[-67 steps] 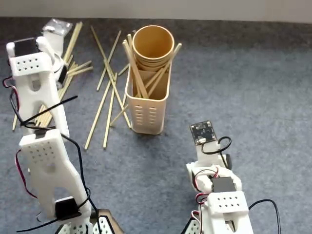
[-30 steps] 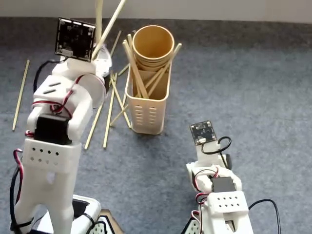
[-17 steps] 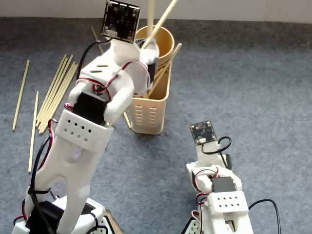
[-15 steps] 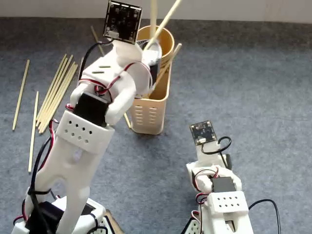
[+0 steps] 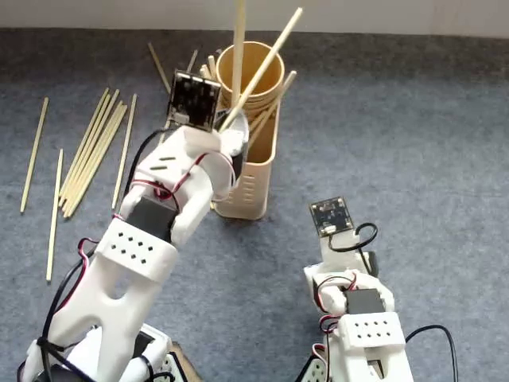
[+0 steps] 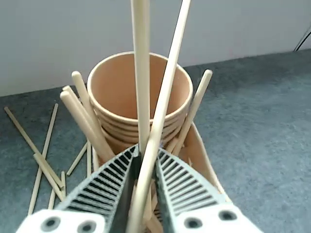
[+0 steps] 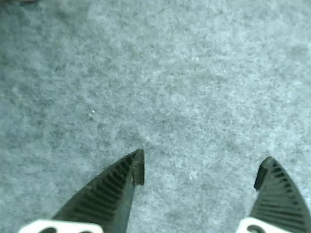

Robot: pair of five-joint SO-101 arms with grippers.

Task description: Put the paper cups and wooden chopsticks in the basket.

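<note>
Fingers (image 6: 110,177) of the left gripper (image 6: 144,159) are clamped on a pair of chopsticks (image 6: 141,73), which pass between the ribbed pads. We note that one stick stands nearly upright. The other leans away from it toward the far side, so the two cross at the grip. Their long axes run up and down, roughly in line with the basket (image 5: 243,193) mouth below. Their lower ends are out of sight in the left wrist view.

From the high view, the left gripper (image 5: 230,132) sits at the basket's near rim, just beside the stacked paper cups (image 5: 250,70) that stand inside it. We judge that the sticks must go down into the gap between the cup stack and the basket wall, not into the top cup.

Loose chopsticks (image 5: 90,157) lie on the carpet (image 5: 413,143) well apart to the left arm's side. The right gripper (image 7: 201,160) is spread wide and empty over bare carpet, and is farther from the basket than the left.
</note>
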